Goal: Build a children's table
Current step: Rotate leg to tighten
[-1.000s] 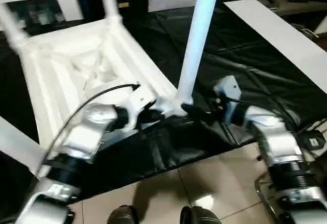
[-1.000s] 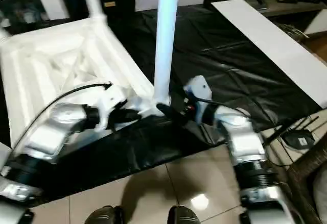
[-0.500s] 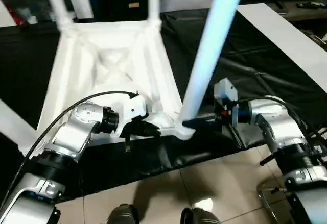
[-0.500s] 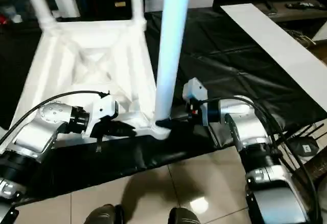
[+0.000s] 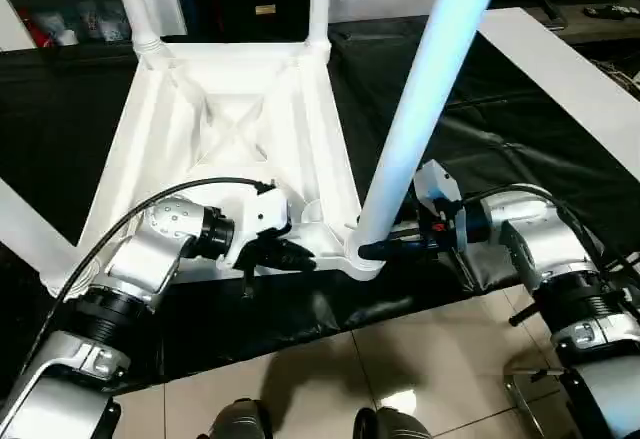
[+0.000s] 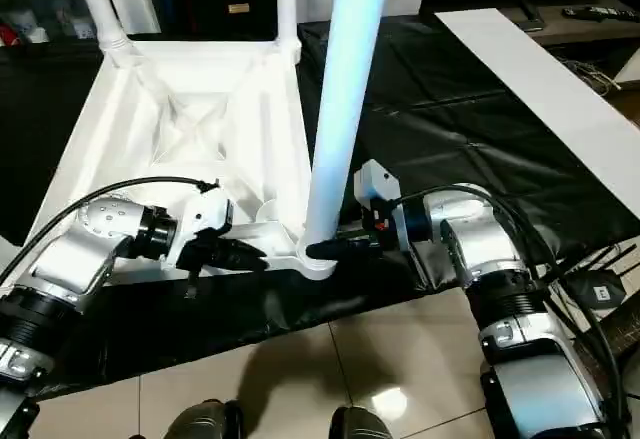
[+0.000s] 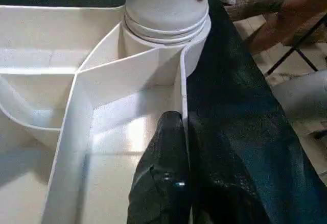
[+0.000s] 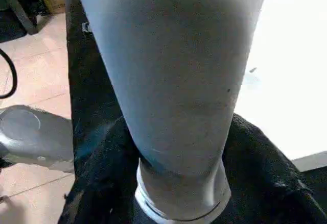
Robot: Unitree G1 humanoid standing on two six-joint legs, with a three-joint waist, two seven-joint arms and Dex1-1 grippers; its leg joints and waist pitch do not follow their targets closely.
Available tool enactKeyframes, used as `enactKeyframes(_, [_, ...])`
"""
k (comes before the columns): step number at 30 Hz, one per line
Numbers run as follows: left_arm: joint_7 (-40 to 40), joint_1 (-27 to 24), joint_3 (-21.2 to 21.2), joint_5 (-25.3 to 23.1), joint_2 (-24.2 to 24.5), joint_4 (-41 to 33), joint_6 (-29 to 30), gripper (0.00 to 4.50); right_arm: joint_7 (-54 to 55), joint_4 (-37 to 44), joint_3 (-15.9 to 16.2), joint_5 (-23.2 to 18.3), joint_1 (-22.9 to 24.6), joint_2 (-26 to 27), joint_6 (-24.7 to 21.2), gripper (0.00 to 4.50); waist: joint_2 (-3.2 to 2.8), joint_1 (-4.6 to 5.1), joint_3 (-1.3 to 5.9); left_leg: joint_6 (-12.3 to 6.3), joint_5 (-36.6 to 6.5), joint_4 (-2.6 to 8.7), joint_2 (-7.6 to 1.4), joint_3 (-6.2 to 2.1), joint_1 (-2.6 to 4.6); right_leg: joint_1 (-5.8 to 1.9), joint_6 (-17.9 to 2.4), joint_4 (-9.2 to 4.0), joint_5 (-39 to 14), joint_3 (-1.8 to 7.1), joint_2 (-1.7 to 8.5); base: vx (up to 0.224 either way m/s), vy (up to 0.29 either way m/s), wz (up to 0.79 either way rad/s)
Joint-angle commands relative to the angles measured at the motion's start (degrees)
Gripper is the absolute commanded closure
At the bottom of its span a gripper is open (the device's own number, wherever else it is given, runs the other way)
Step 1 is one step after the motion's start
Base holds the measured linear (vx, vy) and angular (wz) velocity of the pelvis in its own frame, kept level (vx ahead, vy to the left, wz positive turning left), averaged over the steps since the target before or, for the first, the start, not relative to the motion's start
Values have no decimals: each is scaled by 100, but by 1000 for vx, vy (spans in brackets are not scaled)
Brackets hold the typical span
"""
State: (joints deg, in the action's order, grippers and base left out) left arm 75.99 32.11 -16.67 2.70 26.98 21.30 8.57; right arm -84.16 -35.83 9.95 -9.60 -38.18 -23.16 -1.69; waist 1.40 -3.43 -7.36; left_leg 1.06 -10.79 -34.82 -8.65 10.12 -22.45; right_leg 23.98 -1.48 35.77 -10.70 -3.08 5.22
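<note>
Nearest to the camera, the left pincer is lying at the near edge of the upturned children's table, and its two black fingers are closed on a thin white rib of the underside, with the rib between them. On the other side of the near corner socket, the right pincer is reaching in level, and its fingers are standing on both sides of the base of the near leg, right where the leg is entering the socket; if they are squeezing the leg or just lying beside it, I cannot tell. This leg is standing up out of the socket and leaning a little. The table is lying upside down on the black tabletop, ribbed side up. Farther away, two more legs are rising from the far corners.
</note>
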Motion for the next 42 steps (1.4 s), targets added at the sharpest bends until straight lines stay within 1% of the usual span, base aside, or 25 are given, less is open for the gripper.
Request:
enactKeyframes(1, [179, 118, -160, 91, -69, -4, -90, 450, -204, -9, 60, -57, -40, -47, 16, 251, 46, 52, 439, -687, -622, 426, -467, -96, 139, -284, -1721, -385, -882, 287, 390, 0, 0, 0])
enactKeyframes(5, [122, 88, -87, 148, -108, -24, -4, 450, -197, 89, 30, -153, 47, 10, -121, 254, 45, 47, 430, -682, -636, 434, -471, -97, 137, -283, -1703, -393, -938, 289, 396, 0, 0, 0])
enactKeyframes(9, [-280, 32, 168, 310, -284, -158, 334, 450, 138, 458, -36, -262, 328, 156, -365, 254, 51, 45, 415, -662, -621, 450, -479, -97, 137, -273, -1664, -395, -920, 298, 388, 0, 0, 0])
enactKeyframes(10, [-645, -87, 272, 331, -413, -381, 585, 450, 738, 750, -117, -258, 592, 390, -543, 254, 41, 52, 407, -656, -632, 456, -477, -103, 128, -272, -1650, -399, -943, 302, 397, 0, 0, 0])
enactKeyframes(11, [-757, -133, 283, 314, -447, -465, 650, 450, 987, 784, -142, -206, 651, 481, -525, 254, 44, 64, 395, -593, -703, 477, -489, -115, 119, -272, -1620, -413, -1021, 307, 414, 0, 0, 0])
enactKeyframes(12, [-910, -190, 298, 289, -503, -570, 732, 450, 1307, 801, -182, -147, 709, 609, -504, 254, 55, 86, 383, -561, -798, 491, -473, -127, 103, -280, -1588, -434, -1183, 301, 411, 0, 0, 0])
enactKeyframes(14, [-1264, -283, 352, 270, -684, -778, 946, 450, 1972, 814, -285, -69, 774, 883, -643, 254, 64, 189, 362, -325, -1104, 527, -457, -148, 87, -294, -1409, -490, -1783, 300, 416, 0, 0, 0])
enactKeyframes(15, [-1301, -290, 360, 271, -707, -796, 967, 450, 2040, 816, -296, -64, 778, 912, -669, 254, 65, 214, 357, -282, -1125, 533, -455, -151, 87, -292, -1369, -500, -1869, 304, 416, 0, 0, 0])
enactKeyframes(17, [-1899, -297, 453, 214, -1070, -946, 1299, 450, 2728, 1033, -378, -75, 901, 1323, -946, 255, 66, 283, 338, -232, -1262, 540, -438, -149, 111, -254, -1235, -564, -2159, 318, 413, 0, 0, 0])
enactKeyframes(18, [-1977, -296, 464, 203, -1114, -971, 1353, 450, 2821, 1095, -382, -63, 927, 1374, -999, 255, 64, 293, 340, -220, -1243, 543, -444, -143, 119, -251, -1208, -568, -2140, 322, 411, 0, 0, 0])
enactKeyframes(19, [-2333, -252, 515, 151, -1327, -992, 1534, 450, 3238, 1250, -397, 8, 984, 1622, -1125, 255, 77, 321, 352, -256, -1109, 550, -438, -149, 97, -274, -1186, -551, -1998, 314, 398, 0, 0, 0])
enactKeyframes(20, [-2415, -238, 524, 137, -1376, -991, 1569, 450, 3341, 1276, -397, 26, 991, 1685, -1144, 255, 62, 335, 353, -286, -1025, 550, -436, -136, 102, -249, -1206, -548, -1824, 315, 379, 0, 0, 0])
enactKeyframes(24, [-3251, -27, 585, -45, -1915, -901, 1851, 450, 4807, 1214, -507, 280, 842, 2445, -1337, 255, 62, 406, 367, -338, -860, 540, -415, -117, 99, -245, -1272, -539, -1521, 315, 368, 0, 0, 0])
enactKeyframes(26, [-3655, 123, 598, -176, -2140, -798, 1920, 450, 5780, 1011, -692, 406, 643, 2849, -1444, 255, 59, 432, 385, -421, -684, 528, -394, -106, 94, -260, -1315, -527, -1286, 314, 365, 0, 0, 0])
enactKeyframes(27, [-3694, 137, 603, -192, -2166, -795, 1933, 450, 5868, 1001, -731, 382, 626, 2903, -1467, 255, 60, 436, 394, -441, -630, 520, -389, -98, 98, -261, -1329, -522, -1205, 317, 362, 0, 0, 0])
enactKeyframes(28, [-3849, 202, 590, -285, -2283, -796, 1975, 450, 6228, 992, -934, 205, 569, 3185, -1519, 255, 51, 425, 394, -516, -540, 510, -392, -82, 115, -254, -1363, -515, -1002, 326, 359, 0, 0, 0])
enactKeyframes(29, [-3851, 205, 583, -293, -2287, -798, 1973, 450, 6237, 993, -946, 189, 568, 3201, -1511, 255, 47, 416, 414, -614, -362, 497, -393, -82, 107, -278, -1417, -480, -710, 321, 360, 0, 0, 0])
enactKeyframes(30, [-3858, 201, 549, -340, -2311, -846, 2008, 450, 6250, 1065, -973, 185, 593, 3269, -1475, 199, 50, 403, 427, -738, -153, 480, -385, -69, 102, -296, -1467, -441, -318, 312, 345, 0, 0, 0])
enactKeyframes(32, [-3841, 172, 521, -352, -2307, -917, 2064, 450, 6200, 1140, -922, 264, 632, 3256, -1419, 182, 42, 394, 428, -914, 65, 462, -393, -67, 100, -308, -1557, -395, 76, 304, 343, 0, 0, 0])
enactKeyframes(34, [-3696, 60, 478, -387, -2145, -1035, 2101, 450, 6066, 1196, -885, 439, 703, 2986, -1248, 164, 46, 384, 429, -1016, 99, 453, -400, -60, 101, -309, -1597, -388, 139, 300, 352, 0, 0, 0])
enactKeyframes(36, [-3675, 28, 462, -396, -2076, -1057, 2107, 450, 5998, 1188, -864, 494, 717, 2856, -1151, 155, 47, 373, 416, -1030, -4, 453, -404, -54, 97, -307, -1603, -408, -4, 301, 357, 0, 0, 0])
enactKeyframes(38, [-3540, -36, 426, -391, -1922, -1117, 2086, 450, 5845, 1134, -857, 612, 750, 2527, -929, 147, 44, 367, 407, -945, -177, 464, -412, -50, 114, -298, -1569, -434, -311, 301, 348, 0, 0, 0])
enactKeyframes(39, [-3540, -36, 426, -391, -1922, -1117, 2086, 450, 5845, 1134, -857, 612, 750, 2527, -929, 137, 44, 365, 403, -925, -228, 464, -411, -48, 117, -297, -1562, -440, -364, 302, 344, 0, 0, 0])
enactKeyframes(40, [-3277, -97, 393, -362, -1741, -1167, 1994, 450, 5520, 1092, -948, 564, 768, 2171, -750, 119, 41, 363, 403, -898, -255, 463, -415, -48, 111, -300, -1553, -441, -391, 313, 355, 0, 0, 0])
enactKeyframes(42, [-3038, -131, 359, -342, -1579, -1182, 1931, 450, 5037, 1124, -968, 452, 779, 1881, -611, 105, 48, 360, 406, -918, -253, 454, -413, -45, 111, -307, -1572, -428, -293, 315, 351, 0, 0, 0])
